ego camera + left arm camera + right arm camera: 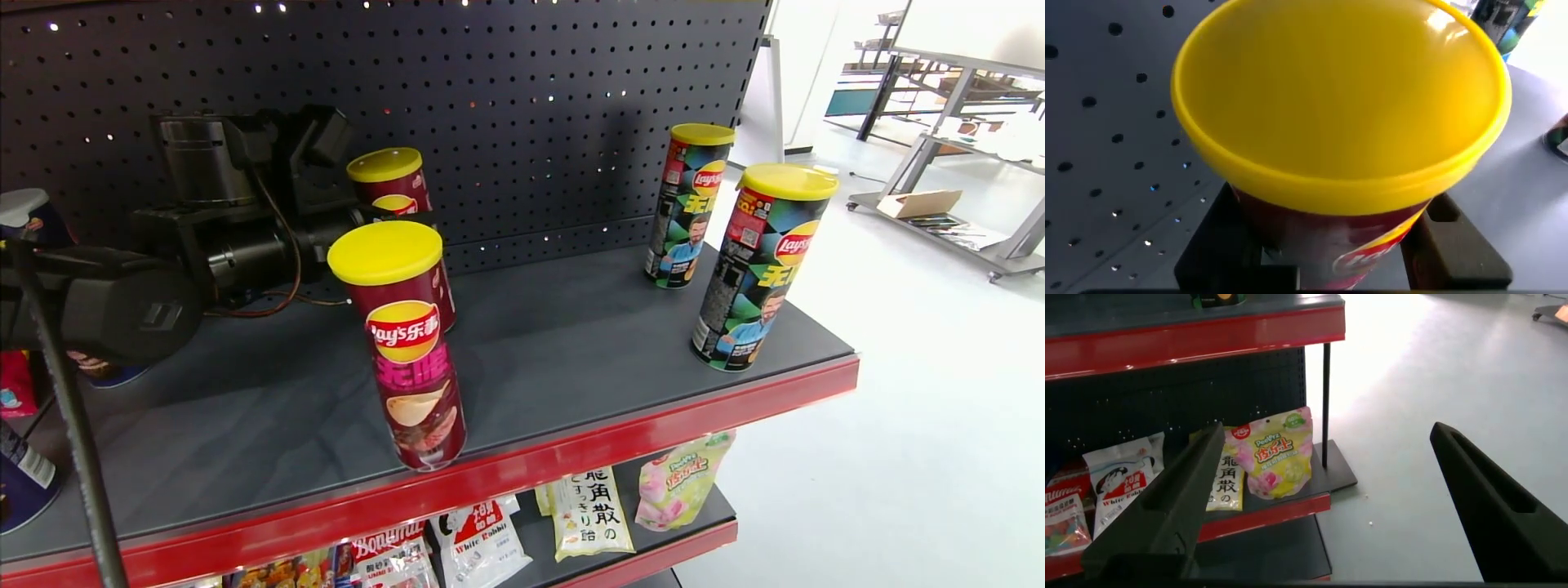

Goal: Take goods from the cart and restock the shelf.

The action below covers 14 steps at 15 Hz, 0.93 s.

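Currently the left claw point(1335, 245) is clamped on a red chip can point(1339, 106) (yellow lid), upright at the back of the shelf point(571, 343) beside the pegboard point(531, 106). Right claw point(1327, 433) spread wide, holding nothing.

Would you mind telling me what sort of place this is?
Probably a mock shop in a lab: a pegboard-backed shelf with crisp cans, snack bags underneath, and metal work racks behind.
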### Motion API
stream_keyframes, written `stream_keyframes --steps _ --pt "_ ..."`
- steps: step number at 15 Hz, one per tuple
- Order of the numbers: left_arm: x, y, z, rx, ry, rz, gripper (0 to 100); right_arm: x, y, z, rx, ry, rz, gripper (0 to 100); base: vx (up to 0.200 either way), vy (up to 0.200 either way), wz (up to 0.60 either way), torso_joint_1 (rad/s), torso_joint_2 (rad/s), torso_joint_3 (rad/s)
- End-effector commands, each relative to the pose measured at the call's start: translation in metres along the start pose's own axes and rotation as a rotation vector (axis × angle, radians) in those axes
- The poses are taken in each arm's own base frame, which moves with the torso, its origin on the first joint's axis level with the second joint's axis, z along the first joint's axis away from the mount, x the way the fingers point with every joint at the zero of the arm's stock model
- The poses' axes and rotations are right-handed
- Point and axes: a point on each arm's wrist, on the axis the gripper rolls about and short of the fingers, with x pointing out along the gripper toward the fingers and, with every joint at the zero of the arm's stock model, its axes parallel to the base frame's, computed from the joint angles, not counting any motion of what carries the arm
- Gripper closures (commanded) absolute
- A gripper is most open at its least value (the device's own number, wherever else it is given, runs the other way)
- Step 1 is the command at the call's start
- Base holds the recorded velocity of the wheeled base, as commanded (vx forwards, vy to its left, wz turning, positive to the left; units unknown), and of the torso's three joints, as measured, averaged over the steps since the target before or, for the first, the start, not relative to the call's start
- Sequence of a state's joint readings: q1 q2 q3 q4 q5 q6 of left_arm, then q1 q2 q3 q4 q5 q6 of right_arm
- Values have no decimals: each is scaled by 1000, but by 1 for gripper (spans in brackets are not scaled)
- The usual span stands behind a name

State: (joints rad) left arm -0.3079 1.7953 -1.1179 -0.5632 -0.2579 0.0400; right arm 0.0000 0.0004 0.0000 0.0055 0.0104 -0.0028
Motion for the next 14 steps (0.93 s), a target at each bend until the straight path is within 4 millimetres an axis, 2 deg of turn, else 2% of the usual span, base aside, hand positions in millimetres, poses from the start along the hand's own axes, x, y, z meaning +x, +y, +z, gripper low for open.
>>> stream_keyframes --steps 1,6,10,14 --pt "1 1 0 18 1 3 100 0 0 0 0 -1 0 0 0 0 0 0 0 0" --pt "-1 1 2 26 -5 0 100 0 0 0 0 -1 2 0 0 0 0 0 0 0" --pt "-16 -1 7 40 28 -13 100 0 0 0 0 0 0 0 0 0 0 0 0 0" --pt "-19 0 8 51 32 -24 100 0 0 0 0 -1 0 0 0 0 0 0 0 0"
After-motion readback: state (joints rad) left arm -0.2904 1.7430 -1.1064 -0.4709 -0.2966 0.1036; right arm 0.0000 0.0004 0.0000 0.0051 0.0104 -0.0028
